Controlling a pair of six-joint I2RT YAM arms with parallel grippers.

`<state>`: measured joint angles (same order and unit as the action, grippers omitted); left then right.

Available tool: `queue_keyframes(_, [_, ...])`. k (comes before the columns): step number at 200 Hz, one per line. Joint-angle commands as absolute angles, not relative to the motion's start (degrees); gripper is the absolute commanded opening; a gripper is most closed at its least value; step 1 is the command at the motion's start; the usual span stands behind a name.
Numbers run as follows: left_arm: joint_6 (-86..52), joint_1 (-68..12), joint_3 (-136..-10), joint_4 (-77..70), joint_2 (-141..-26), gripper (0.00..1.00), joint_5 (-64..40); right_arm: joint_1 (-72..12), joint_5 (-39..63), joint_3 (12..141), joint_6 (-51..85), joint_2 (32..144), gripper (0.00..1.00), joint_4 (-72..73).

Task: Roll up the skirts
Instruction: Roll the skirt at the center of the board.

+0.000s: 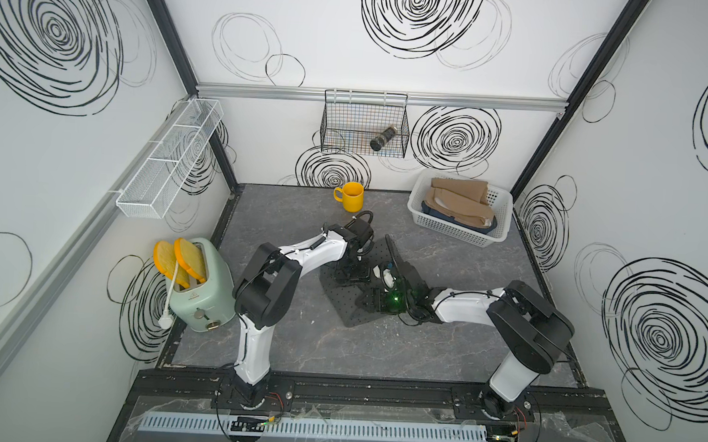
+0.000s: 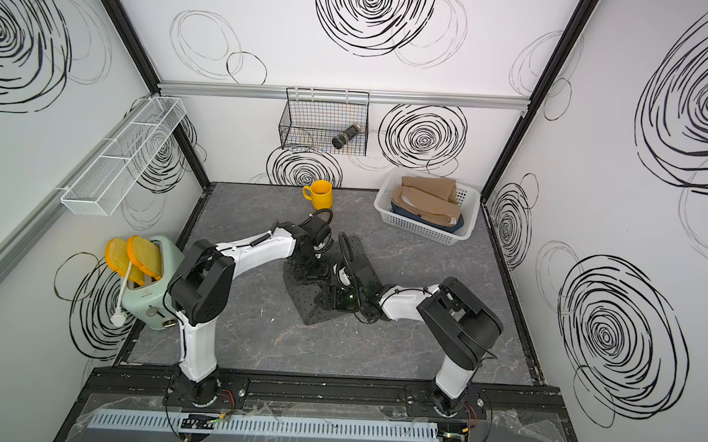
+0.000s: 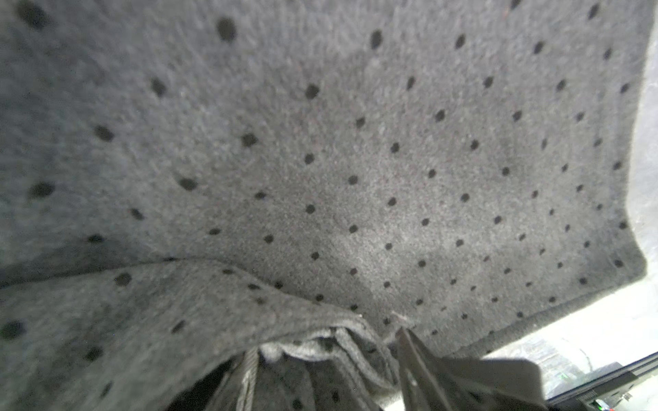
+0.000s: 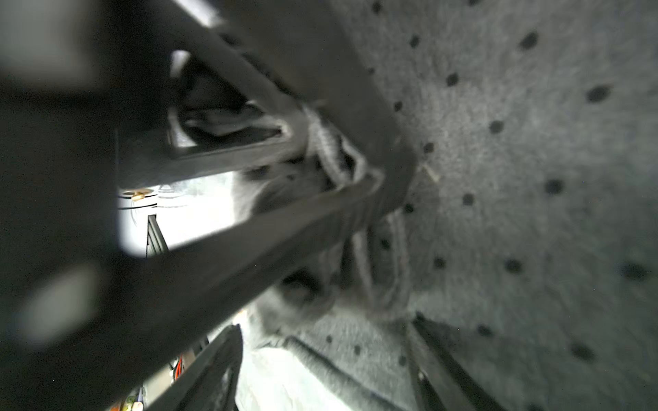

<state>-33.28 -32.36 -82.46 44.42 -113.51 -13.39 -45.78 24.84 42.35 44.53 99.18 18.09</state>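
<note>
Grey dotted skirt [image 1: 354, 309] lies alone; basket [image 1: 447, 231] holds perhaps two skirts [image 1: 457, 198].

Item count, per kind:
3 skirts [image 1: 351, 311] [image 1: 457, 196] [image 1: 438, 215]: grey dotted one centre, tan and denim in 1 white basket [image 1: 451, 232] at 2 o'clock; 2 arms [image 1: 313, 253] [image 1: 464, 307]; 1 mug [image 1: 352, 198] at 12; 1 toaster [image 1: 204, 301], 2 toast slices [image 1: 167, 260] [image 1: 192, 259] at 9; 1 black wire basket [image 1: 332, 125], 1 jar [image 1: 383, 137]; 1 white rack [image 1: 168, 162].

Marbled tabletop [image 1: 441, 351], dotted skirt [image 1: 349, 310], yellow mug [image 1: 351, 197], white basket [image 1: 447, 229], green toaster [image 1: 211, 302]
</note>
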Motion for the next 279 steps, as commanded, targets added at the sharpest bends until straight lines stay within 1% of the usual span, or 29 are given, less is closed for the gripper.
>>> queue_keyframes(1, [-31.6,-32.9,-81.4,46.0,-111.9,0.65,-13.8,-45.6,26.3,44.9,44.3,101.3,0.68,19.9])
queue_keyframes(36, [-29.8,-32.9,-79.5,46.8,-110.0,0.67,-13.2,-45.4,28.1,45.1,45.4,102.0,0.65,23.0])
queue_keyframes(48, [-29.3,-32.8,-78.8,46.6,-109.3,0.67,-13.6,-45.7,28.7,44.9,45.8,102.2,0.62,24.4])
queue_keyframes(54, [-29.1,-32.9,-78.7,46.5,-109.1,0.67,-13.9,-45.7,29.0,45.0,45.8,102.5,0.58,24.7])
queue_keyframes(63, [-28.7,-32.9,-78.6,46.5,-108.9,0.67,-14.6,-45.8,29.5,45.0,46.0,102.9,0.49,25.6])
queue_keyframes(78, [-28.3,-32.9,-78.8,46.6,-108.4,0.67,-14.7,-46.0,31.0,45.4,46.3,104.0,0.28,26.7])
queue_keyframes(100, [-28.0,-32.4,-79.8,47.5,-107.8,0.68,-14.1,-46.1,30.6,44.7,47.3,104.4,0.08,28.1])
queue_keyframes(106, [-27.9,-32.3,-80.1,47.8,-107.8,0.68,-13.9,-46.0,30.4,44.0,47.7,104.1,0.0,28.7])
queue_keyframes(132, [-28.0,-31.2,-82.2,48.5,-107.8,0.71,-13.2,-46.4,30.5,40.6,51.3,102.4,0.0,30.4])
queue_keyframes(165, [-30.1,-29.5,-87.6,48.3,-106.2,0.83,-10.8,-48.7,28.6,34.2,57.4,100.6,0.0,35.1])
queue_keyframes(179, [-31.2,-28.6,-89.2,48.4,-104.6,0.84,-9.2,-49.4,28.2,32.4,59.9,100.5,0.0,37.4])
queue_keyframes(194, [-32.7,-27.2,-88.1,48.4,-101.8,0.86,-8.1,-49.6,28.2,32.0,60.7,100.5,0.0,38.0])
queue_keyframes(217, [-34.5,-24.5,-79.1,46.1,-93.4,0.89,-7.9,-49.5,28.5,32.7,60.2,100.2,0.0,37.0])
queue_keyframes(248, [-35.0,-21.7,-62.1,39.1,-80.6,0.89,-15.8,-49.5,29.4,32.0,60.2,99.2,0.0,37.9])
queue_keyframes(265, [-41.6,-22.4,-51.8,31.7,-73.5,0.92,-19.5,-49.6,30.0,31.4,59.8,98.5,0.0,38.6])
queue_keyframes(272, [-45.4,-23.1,-47.7,27.6,-71.3,0.97,-21.1,-49.7,29.8,31.3,59.2,98.1,0.0,38.6])
queue_keyframes(279, [-49.0,-23.7,-44.5,23.8,-69.9,0.98,-22.6,-49.9,29.5,31.1,58.3,97.6,0.0,38.2])
